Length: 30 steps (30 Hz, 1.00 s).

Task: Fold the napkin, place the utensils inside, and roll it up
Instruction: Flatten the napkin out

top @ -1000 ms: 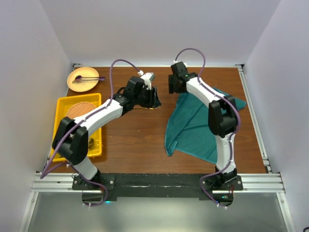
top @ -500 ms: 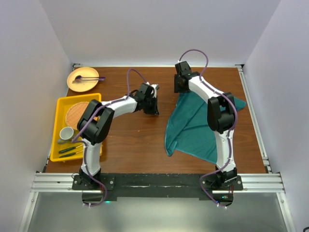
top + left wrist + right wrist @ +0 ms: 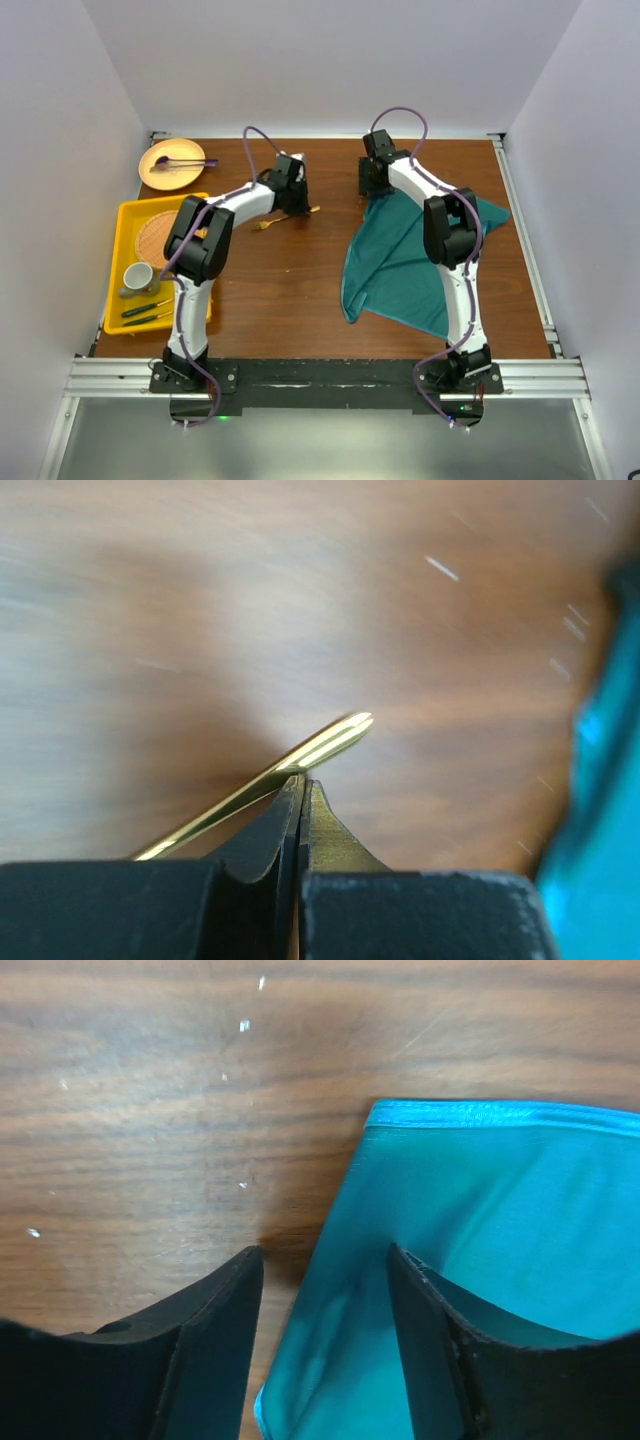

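Note:
The teal napkin (image 3: 400, 260) lies crumpled on the right half of the wooden table. My right gripper (image 3: 372, 190) is at the napkin's far left corner (image 3: 480, 1190), open; the cloth's edge lies between its fingers (image 3: 225, 1310), which do not pinch it. A gold fork (image 3: 285, 218) lies flat on the bare wood at centre left. My left gripper (image 3: 296, 203) is shut, its tips (image 3: 302, 778) pinching the fork's shaft (image 3: 330, 742) between the jaws.
A yellow tray (image 3: 125, 215) at the left holds a woven coaster (image 3: 160, 230), a cup (image 3: 140, 275) and dark-handled utensils (image 3: 145, 310). A tan plate (image 3: 172, 163) with a purple-ended stick sits at the far left corner.
My left gripper has shut and the arm has come down to the table, with the fork now pinched in the jaws. The right gripper shifted slightly over the napkin's far corner.

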### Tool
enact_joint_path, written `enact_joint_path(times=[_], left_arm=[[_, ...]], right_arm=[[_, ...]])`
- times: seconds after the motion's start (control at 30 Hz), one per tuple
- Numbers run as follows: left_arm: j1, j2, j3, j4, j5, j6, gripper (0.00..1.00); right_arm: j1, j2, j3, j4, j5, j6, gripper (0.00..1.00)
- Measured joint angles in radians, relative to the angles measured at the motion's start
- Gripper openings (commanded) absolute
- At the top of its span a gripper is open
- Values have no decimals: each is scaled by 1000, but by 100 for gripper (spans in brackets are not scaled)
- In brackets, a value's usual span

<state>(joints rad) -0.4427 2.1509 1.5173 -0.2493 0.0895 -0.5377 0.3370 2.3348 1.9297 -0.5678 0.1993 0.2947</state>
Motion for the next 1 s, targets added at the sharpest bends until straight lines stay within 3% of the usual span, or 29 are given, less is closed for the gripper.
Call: enact_joint_path(times=[0.07, 0.13, 0.17, 0.23, 0.27, 0.33, 0.37, 0.5, 0.6, 0.67, 0.83, 1.0], left_arm=[[33, 3, 16, -22, -41, 0, 0], [63, 5, 34, -50, -96, 7, 0], [74, 5, 40, -64, -123, 11, 2], [91, 1, 44, -84, -163, 21, 11], [95, -3, 43, -95, -175, 27, 21], [95, -19, 32, -101, -163, 46, 29], [93, -37, 13, -91, -144, 52, 37], [80, -144, -74, -60, -36, 57, 49], [66, -183, -76, -19, 24, 52, 59], [55, -182, -58, 10, 53, 48, 61], [8, -97, 48, 23, 33, 53, 62], [-67, 49, 183, 35, -80, 96, 64]], right_arm=[[0, 9, 0, 3, -2, 0, 47], [1, 10, 0, 14, -14, 1, 31], [2, 11, 1, 18, -20, 2, 16], [2, 18, 13, 21, -48, 3, 5], [2, 25, 24, 25, -77, 11, 3], [3, 32, 34, 47, -170, 29, 2], [3, 32, 33, 56, -234, 41, 9], [10, 9, -11, 145, -489, 124, 81], [14, -6, -12, 140, -567, 119, 89], [15, -24, -11, 110, -548, 96, 89], [-51, -130, -63, 45, -365, 67, 89], [-261, -212, -113, 44, -142, 55, 89]])
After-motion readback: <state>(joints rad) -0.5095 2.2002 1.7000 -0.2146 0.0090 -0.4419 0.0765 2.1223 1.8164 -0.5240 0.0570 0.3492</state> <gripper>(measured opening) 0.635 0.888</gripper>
